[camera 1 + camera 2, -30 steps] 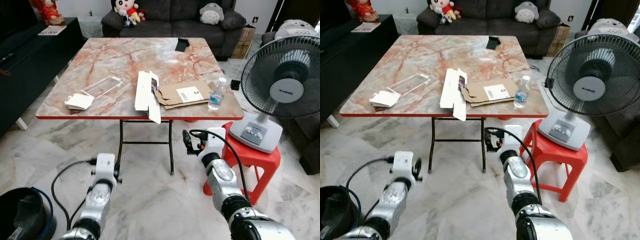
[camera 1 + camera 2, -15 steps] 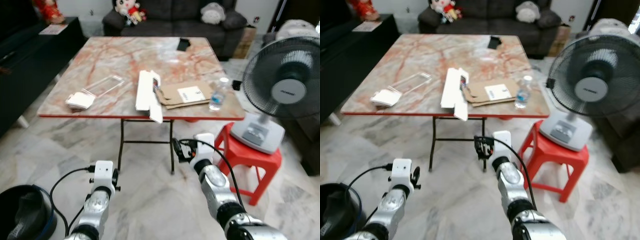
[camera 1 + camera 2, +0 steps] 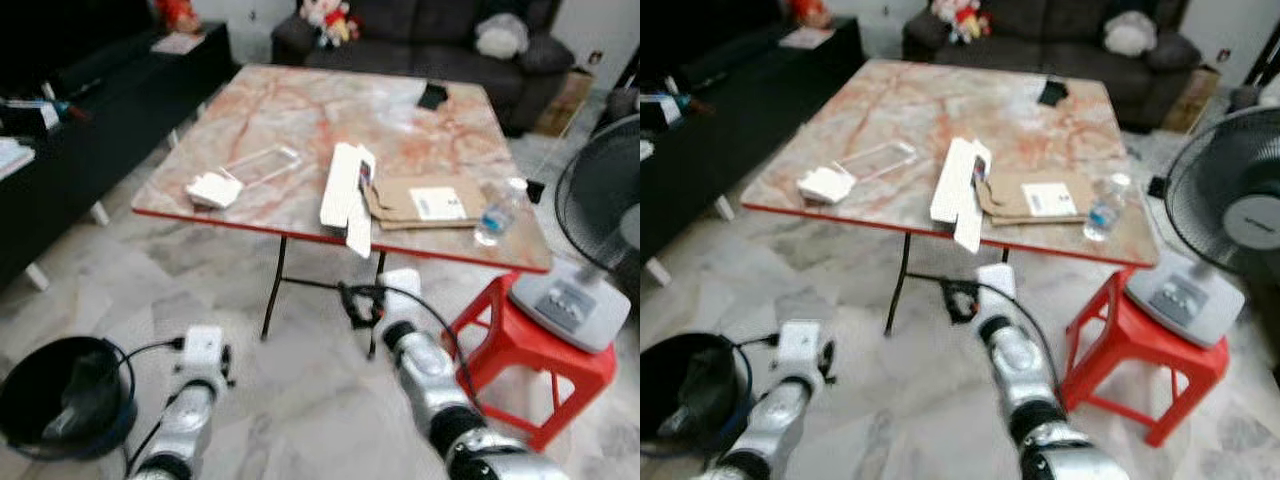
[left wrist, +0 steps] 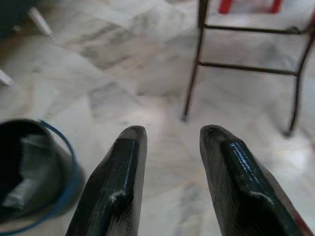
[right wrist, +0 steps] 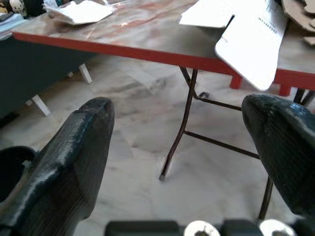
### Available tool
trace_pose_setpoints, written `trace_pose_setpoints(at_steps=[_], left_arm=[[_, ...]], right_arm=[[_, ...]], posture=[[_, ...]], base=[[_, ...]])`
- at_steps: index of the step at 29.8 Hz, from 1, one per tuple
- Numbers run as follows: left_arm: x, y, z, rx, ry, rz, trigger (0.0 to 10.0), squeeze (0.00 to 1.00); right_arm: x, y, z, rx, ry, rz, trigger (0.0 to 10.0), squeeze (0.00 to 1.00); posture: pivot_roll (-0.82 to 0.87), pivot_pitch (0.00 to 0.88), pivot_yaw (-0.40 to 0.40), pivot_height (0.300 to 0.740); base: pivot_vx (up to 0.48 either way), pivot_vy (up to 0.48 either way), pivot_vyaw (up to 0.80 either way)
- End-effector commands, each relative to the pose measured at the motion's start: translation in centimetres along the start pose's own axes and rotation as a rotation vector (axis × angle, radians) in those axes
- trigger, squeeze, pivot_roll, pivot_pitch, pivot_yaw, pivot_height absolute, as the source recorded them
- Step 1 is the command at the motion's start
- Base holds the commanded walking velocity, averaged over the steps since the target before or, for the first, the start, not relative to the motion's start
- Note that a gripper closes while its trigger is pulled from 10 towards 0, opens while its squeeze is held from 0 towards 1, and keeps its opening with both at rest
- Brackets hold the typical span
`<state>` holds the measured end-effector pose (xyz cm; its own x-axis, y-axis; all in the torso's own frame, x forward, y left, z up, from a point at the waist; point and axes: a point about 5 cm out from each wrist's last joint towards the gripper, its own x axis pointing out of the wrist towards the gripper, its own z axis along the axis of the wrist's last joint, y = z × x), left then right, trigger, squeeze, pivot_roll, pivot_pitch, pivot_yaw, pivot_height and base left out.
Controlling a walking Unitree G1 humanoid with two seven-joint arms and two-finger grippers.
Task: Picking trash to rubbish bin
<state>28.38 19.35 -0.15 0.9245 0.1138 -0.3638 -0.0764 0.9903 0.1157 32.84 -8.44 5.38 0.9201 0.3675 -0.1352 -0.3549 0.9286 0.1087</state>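
Left eye view gives me the layout, so I read it from the left: the rubbish bin (image 3: 55, 400) sits on the floor at the far left, already holding some crumpled stuff, well apart from the table (image 3: 300, 110). My left gripper (image 4: 172, 182) hangs low just right of the bin, fingers apart and holding nothing. On the table lie the white paper packet (image 3: 213, 188), a clear plastic sleeve (image 3: 262, 164), the long white box (image 3: 345, 195) with its flap drooping over the near edge, flat cardboard (image 3: 420, 202) and a water bottle (image 3: 495, 212). My right gripper (image 5: 197, 162) sits in front of the table edge, fingers wide apart, empty, aimed under the flap. What worries me: the head pictures are blurred, so reaching now I could misjudge depth and knock the gripper against the red rim or the table leg (image 5: 179, 130). Tugging the flap might drag the box onto the floor. Further right, the fan (image 3: 600, 230) on the red stool (image 3: 520, 340) stands near enough for a wide arm swing to clip it.
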Motion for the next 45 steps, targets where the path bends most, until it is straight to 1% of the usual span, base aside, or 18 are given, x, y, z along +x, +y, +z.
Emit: trace_pose_setpoints(at_steps=[1, 16, 23, 27, 31, 36, 40, 41, 42, 43, 44, 45], left_arm=[[0.1, -0.8, 0.0, -0.019, 0.006, -0.017, 10.0, 0.0], [0.1, -1.0, 0.3, -0.032, -0.002, -0.025, 10.0, 0.0], [0.0, -1.2, 0.0, -0.041, -0.002, -0.039, 10.0, 0.0], [-0.1, -1.6, 0.2, -0.058, -0.02, -0.076, 10.0, 0.0], [0.0, -1.8, 0.2, -0.06, -0.015, -0.084, 10.0, 0.0], [-0.1, -2.4, 0.0, -0.068, 0.004, -0.124, 10.0, 0.0], [-0.1, -3.0, 0.2, -0.079, -0.001, -0.188, 10.0, 0.0], [-0.1, -3.2, 0.3, -0.077, -0.006, -0.21, 10.0, 0.0], [-0.1, -3.6, 0.5, -0.079, -0.015, -0.261, 10.0, 0.0], [-0.1, -3.6, 0.5, -0.079, -0.015, -0.261, 10.0, 0.0], [-0.2, -3.9, 0.6, -0.1, -0.023, -0.308, 10.0, 0.0], [-0.2, -4.0, 0.6, -0.104, -0.028, -0.322, 10.0, 0.0]], right_arm=[[-0.1, -1.2, 0.3, -0.004, -0.001, -0.034, 10.0, 0.0], [-0.1, -1.3, 0.5, 0.004, -0.007, -0.044, 10.0, 0.0], [0.1, -1.1, 0.7, 0.011, -0.021, -0.036, 10.0, 0.0], [0.1, -1.1, 0.8, 0.017, -0.029, -0.033, 10.0, 0.0], [0.1, -1.2, 0.9, 0.019, -0.032, -0.03, 10.0, 0.0], [0.1, -1.1, 1.2, 0.026, -0.051, -0.001, 10.0, 0.0], [0.2, -0.9, 1.6, 0.021, -0.074, 0.027, 10.0, 0.0], [0.3, -0.8, 1.7, 0.02, -0.077, 0.03, 10.0, 0.0], [0.3, -0.8, 1.8, 0.016, -0.084, 0.037, 10.0, 0.0], [0.3, -0.8, 1.8, 0.016, -0.084, 0.037, 10.0, 0.0], [0.3, -0.6, 2.0, 0.008, -0.097, 0.049, 10.0, 0.0], [0.3, -0.6, 2.1, 0.004, -0.101, 0.055, 10.0, 0.0]], posture=[[0.01, 0.0, -0.009, 0.74], [0.02, 0.0, -0.016, 0.74], [0.02, 0.0, -0.015, 0.74], [0.02, 0.0, -0.015, 0.74], [0.03, 0.0, -0.016, 0.74], [0.02, 0.0, -0.016, 0.74], [0.02, 0.0, -0.017, 0.74], [0.02, 0.0, -0.017, 0.74], [0.02, 0.0, -0.017, 0.74], [0.02, 0.0, -0.017, 0.74], [0.02, 0.0, -0.019, 0.74], [0.02, 0.0, -0.019, 0.74]], base=[[0.341, 0.0, 0.0], [0.337, 0.0, 0.0], [0.328, 0.0, 0.0], [0.12, 0.0, 0.0], [0.0, 0.0, 0.0], [0.0, 0.0, 0.0], [0.0, 0.0, 0.0], [0.0, 0.0, 0.0], [0.0, 0.0, 0.0], [0.0, 0.0, 0.0], [0.0, 0.0, 0.0], [0.0, 0.0, 0.0]])
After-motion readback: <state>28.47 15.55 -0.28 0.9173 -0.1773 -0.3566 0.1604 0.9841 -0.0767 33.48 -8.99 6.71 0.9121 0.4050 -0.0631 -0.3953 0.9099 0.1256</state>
